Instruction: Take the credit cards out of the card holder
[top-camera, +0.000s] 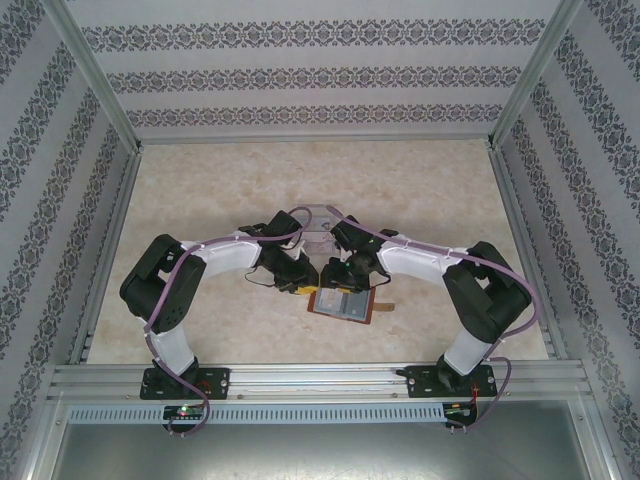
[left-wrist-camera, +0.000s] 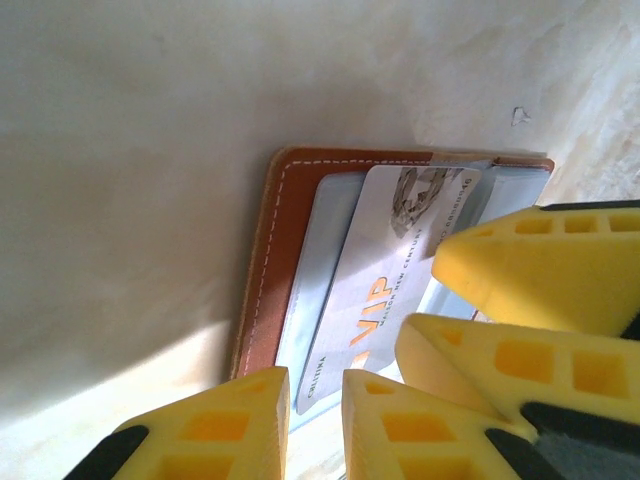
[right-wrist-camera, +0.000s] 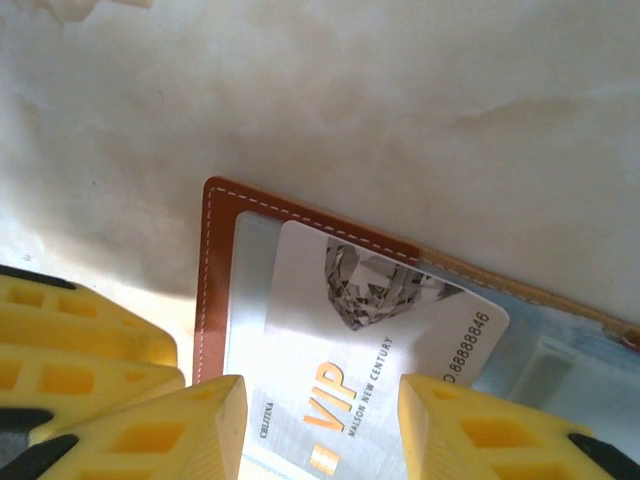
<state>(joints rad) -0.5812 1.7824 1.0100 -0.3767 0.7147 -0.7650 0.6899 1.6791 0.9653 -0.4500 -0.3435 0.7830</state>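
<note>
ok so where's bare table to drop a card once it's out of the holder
Bare table between the clear tray and the back wall, and outside each arm toward the side rails. Crowded in the middle: left gripper and right gripper meet at the card holder.

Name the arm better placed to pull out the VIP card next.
Right, probably: the right gripper has its jaws open astride the VIP card, which lies askew in the card holder. The left gripper, jaws narrow, sits at the holder's edge.
</note>
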